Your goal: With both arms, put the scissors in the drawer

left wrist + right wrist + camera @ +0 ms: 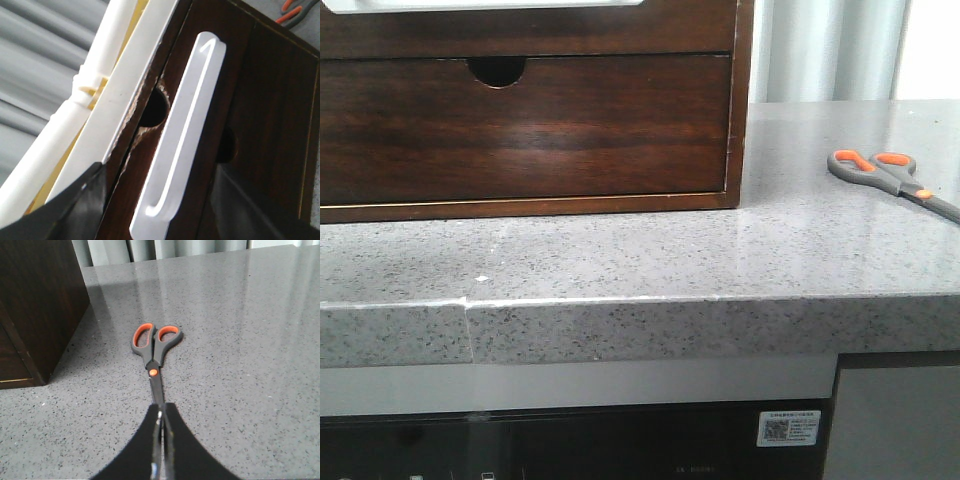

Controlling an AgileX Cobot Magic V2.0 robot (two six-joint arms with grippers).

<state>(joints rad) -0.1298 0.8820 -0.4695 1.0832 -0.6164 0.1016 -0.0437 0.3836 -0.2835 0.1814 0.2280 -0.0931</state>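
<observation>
The scissors (pixel 880 172), grey with orange-lined loops, lie flat at the counter's right side, blades running off the front view's right edge. In the right wrist view my right gripper (pixel 161 412) is shut in front of the blade tips of the scissors (pixel 156 342), handles pointing away. The drawer (pixel 520 30) is the dark-brown front at the top of the cabinet, its white strip just showing. My left gripper (pixel 160 200) is open, its fingers (pixel 85 200) standing either side of dark wood and a long white strip (pixel 185 135). Neither gripper shows in the front view.
A lower wood front with a half-round finger notch (pixel 497 70) sits under the drawer. The cabinet (pixel 35 305) stands left of the scissors on the grey speckled counter (pixel 620 250). Pale curtains hang behind. Orange scissor loops (pixel 292 12) peek past the cabinet.
</observation>
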